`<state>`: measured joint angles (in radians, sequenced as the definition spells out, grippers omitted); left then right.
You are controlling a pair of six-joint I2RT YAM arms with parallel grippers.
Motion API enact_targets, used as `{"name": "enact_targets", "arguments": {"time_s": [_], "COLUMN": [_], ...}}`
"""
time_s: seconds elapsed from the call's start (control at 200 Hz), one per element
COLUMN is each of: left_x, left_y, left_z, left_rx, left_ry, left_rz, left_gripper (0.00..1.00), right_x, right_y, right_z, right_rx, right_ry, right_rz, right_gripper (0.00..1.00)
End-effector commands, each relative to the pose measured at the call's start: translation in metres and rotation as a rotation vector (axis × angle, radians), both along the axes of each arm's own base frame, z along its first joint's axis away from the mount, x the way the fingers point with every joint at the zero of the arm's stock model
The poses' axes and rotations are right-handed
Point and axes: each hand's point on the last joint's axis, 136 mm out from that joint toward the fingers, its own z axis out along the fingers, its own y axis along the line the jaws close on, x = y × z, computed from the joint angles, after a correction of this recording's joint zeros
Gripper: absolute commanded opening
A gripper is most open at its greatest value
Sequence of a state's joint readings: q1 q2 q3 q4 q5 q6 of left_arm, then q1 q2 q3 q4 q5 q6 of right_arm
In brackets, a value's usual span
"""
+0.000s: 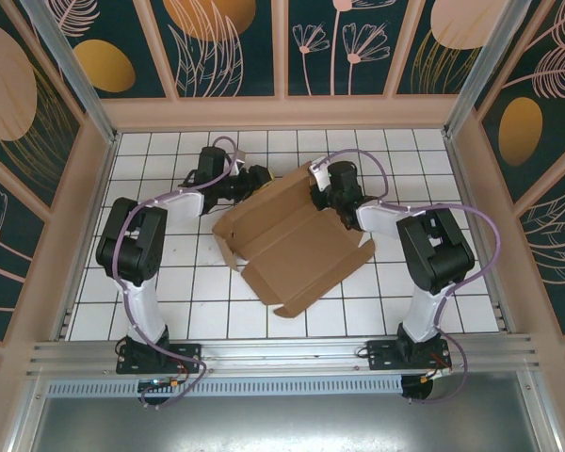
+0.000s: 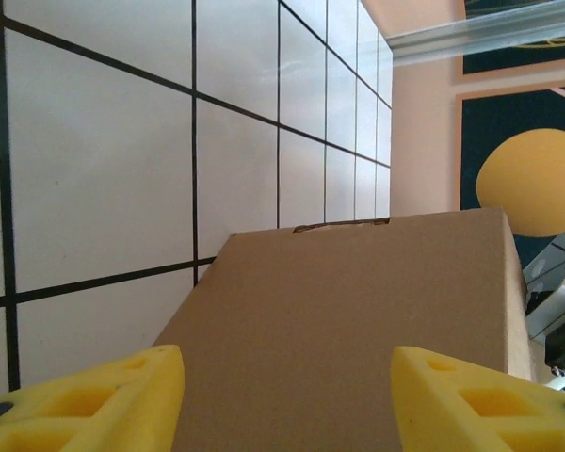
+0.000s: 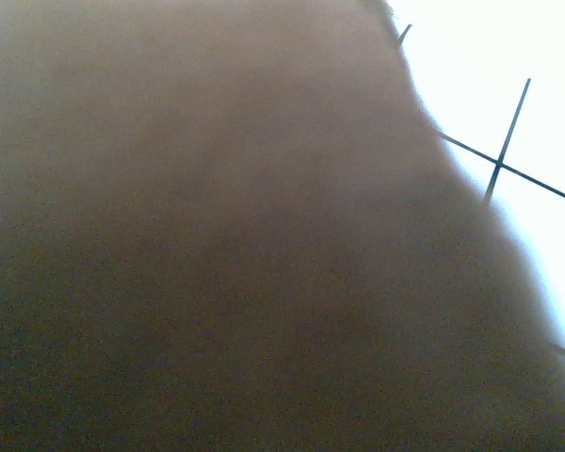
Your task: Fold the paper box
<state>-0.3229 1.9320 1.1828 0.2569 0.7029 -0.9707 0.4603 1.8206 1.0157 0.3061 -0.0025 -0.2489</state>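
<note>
The paper box (image 1: 297,245) is a brown cardboard sheet lying partly folded in the middle of the tiled floor, with flaps raised along its far side. My left gripper (image 1: 260,181) is at the far left flap. In the left wrist view it (image 2: 287,395) stands open, yellow fingertips (image 2: 122,395) wide apart, with a flat cardboard panel (image 2: 358,311) just beyond them. My right gripper (image 1: 317,193) sits at the far right flap's edge, shut on the cardboard. In the right wrist view the cardboard (image 3: 217,235) lies close against the lens and hides the fingers.
White tiles (image 1: 169,282) with black lines surround the sheet. Pink walls (image 1: 282,113) with dark patterned panels close in the back and both sides. A metal rail (image 1: 282,353) runs along the near edge by the arm bases.
</note>
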Motion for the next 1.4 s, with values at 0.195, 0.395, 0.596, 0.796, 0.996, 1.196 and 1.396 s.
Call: {"name": "enact_targets", "arguments": {"time_s": [0.195,0.395,0.596,0.796,0.996,1.196,1.396], "left_x": [-0.006,-0.003,-0.011,-0.047,-0.073,-0.072,-0.073], "left_y": [0.012,0.049,0.104,0.092,0.098,0.087,0.081], "left_z": [0.037,0.092,0.161,0.159,0.138,0.131,0.109], "left_rx": [0.037,0.205,0.417,0.251,0.224,0.232,0.237], "left_ry": [-0.101,-0.272,-0.511,-0.377,-0.185,-0.135,-0.074], "left_rz": [0.022,0.107,0.252,0.213,0.272,0.232,0.206], "left_gripper": [0.59,0.59,0.56,0.53,0.67,0.68,0.70], "right_x": [-0.001,-0.015,-0.026,-0.028,-0.043,-0.056,-0.057], "right_y": [-0.023,-0.025,-0.035,-0.043,-0.054,-0.057,-0.055], "right_z": [0.011,0.017,0.026,0.017,0.015,0.019,0.017], "right_rx": [0.065,0.080,0.086,0.116,0.176,0.239,0.229], "right_ry": [-0.075,-0.104,-0.145,-0.086,-0.076,-0.108,-0.101], "right_rz": [-0.137,-0.120,-0.142,-0.251,-0.428,-0.460,-0.453], "right_gripper": [0.00,0.00,0.00,0.00,0.00,0.00,0.00]}}
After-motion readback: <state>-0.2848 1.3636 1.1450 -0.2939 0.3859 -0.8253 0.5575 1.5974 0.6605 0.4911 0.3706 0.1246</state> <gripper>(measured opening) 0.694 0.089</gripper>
